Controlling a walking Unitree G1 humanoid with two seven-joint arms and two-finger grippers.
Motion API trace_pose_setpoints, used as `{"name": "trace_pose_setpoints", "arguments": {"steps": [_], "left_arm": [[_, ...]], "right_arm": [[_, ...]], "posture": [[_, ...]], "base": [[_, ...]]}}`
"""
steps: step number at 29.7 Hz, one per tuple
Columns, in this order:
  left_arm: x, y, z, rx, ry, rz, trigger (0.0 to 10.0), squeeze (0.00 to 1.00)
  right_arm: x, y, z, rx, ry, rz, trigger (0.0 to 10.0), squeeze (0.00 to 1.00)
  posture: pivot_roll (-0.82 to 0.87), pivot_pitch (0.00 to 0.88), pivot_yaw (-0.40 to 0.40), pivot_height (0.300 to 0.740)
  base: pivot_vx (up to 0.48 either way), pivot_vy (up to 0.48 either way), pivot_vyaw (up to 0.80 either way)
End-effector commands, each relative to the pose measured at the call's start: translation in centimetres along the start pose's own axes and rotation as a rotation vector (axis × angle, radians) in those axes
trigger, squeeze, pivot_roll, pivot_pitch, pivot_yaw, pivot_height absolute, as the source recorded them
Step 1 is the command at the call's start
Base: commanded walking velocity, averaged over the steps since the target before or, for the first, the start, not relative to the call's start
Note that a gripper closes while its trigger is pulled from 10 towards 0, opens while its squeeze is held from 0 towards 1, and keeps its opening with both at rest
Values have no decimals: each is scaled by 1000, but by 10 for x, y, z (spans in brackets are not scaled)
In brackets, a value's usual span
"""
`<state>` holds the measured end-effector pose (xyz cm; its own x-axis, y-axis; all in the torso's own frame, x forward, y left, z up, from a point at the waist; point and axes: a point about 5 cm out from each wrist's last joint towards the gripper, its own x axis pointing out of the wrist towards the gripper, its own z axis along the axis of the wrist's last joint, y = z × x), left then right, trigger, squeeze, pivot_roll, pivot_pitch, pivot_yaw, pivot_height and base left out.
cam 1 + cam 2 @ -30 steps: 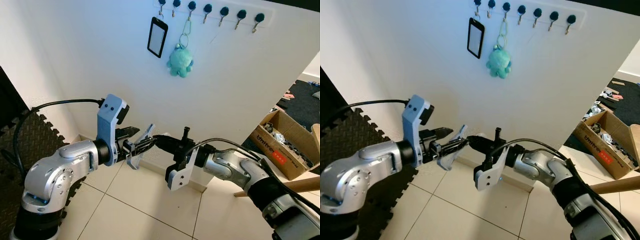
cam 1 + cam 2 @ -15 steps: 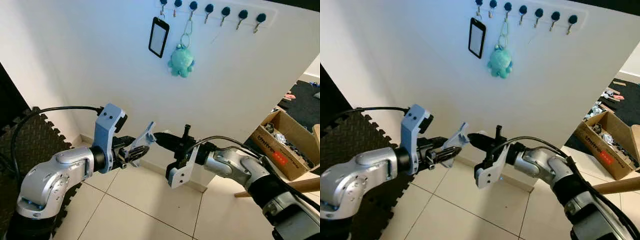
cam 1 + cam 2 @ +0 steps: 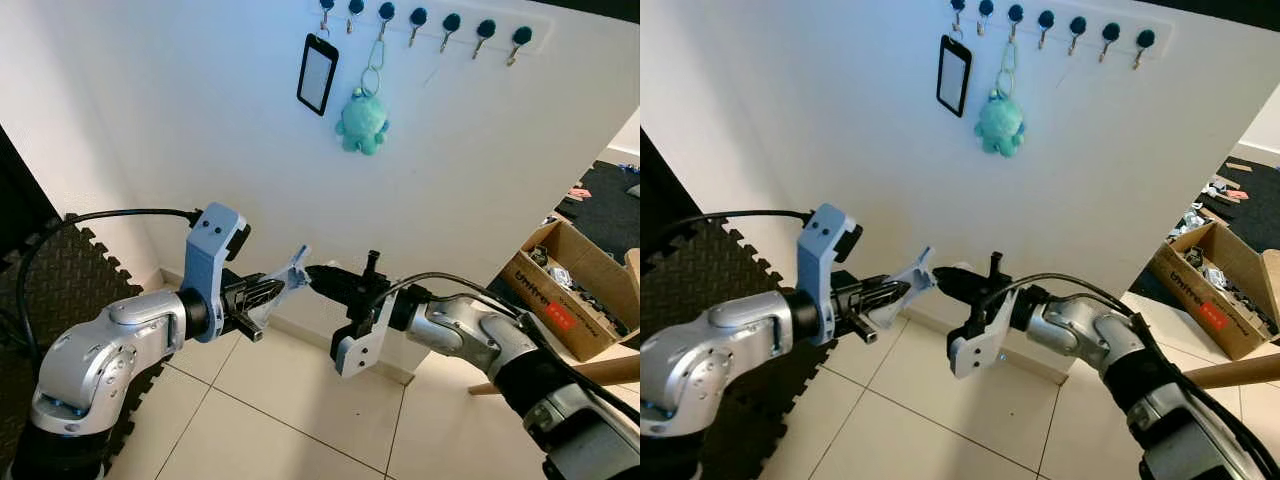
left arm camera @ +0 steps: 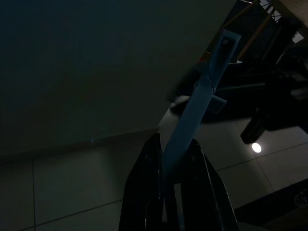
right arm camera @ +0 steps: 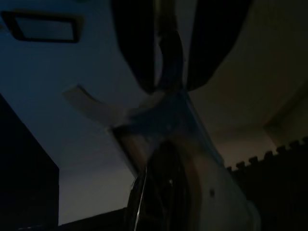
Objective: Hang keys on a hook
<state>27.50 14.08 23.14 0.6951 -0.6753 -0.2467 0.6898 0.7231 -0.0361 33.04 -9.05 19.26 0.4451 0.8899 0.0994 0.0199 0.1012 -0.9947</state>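
Seven hooks (image 3: pixel 417 17), one badge (image 3: pixel 316 74), one plush octopus (image 3: pixel 361 122), one box (image 3: pixel 565 285).

The right gripper (image 5: pixel 168 57) has its two black fingers (image 5: pixel 137 43) open around a pale translucent tag (image 5: pixel 163 120). The tag widens away from the fingertips, a strip branching off beside them. Behind it lies a white wall (image 5: pixel 62 144).

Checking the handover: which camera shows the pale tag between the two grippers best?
The left eye view: the tag shows lit, bridging the left gripper and right gripper. The right eye view matches. The wrist views show it dark, between black fingers.
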Motion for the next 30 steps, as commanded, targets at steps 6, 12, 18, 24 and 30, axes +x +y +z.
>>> {"name": "trace_pose_setpoints", "arguments": {"steps": [6, 12, 18, 24, 30], "left_arm": [[3, -5, 0, -12, -27, -10, 10000, 0], [4, 5, 7, -44, -86, 84, 10000, 0], [8, 14, 16, -68, -143, 156, 10000, 0], [14, 23, 23, -97, -191, 241, 10000, 0], [19, 25, 28, -193, -276, 285, 10000, 0]], "right_arm": [[-3, 7, -2, 91, 33, -8, 10000, 0], [-7, 25, 2, 419, 107, -46, 10000, 0], [-11, 31, 0, 693, 208, -180, 10000, 0], [-20, 25, -14, 1009, 343, -486, 10000, 0], [-33, 20, -28, 1176, 408, -670, 10000, 0]], "posture": [[181, 222, -24, 740], [184, 222, -31, 740], [180, 226, -31, 740], [172, 228, -23, 740], [172, 228, -23, 740]], "base": [[0, 0, 0], [0, 0, 0], [0, 0, 0], [0, 0, 0], [0, 0, 0]]}}
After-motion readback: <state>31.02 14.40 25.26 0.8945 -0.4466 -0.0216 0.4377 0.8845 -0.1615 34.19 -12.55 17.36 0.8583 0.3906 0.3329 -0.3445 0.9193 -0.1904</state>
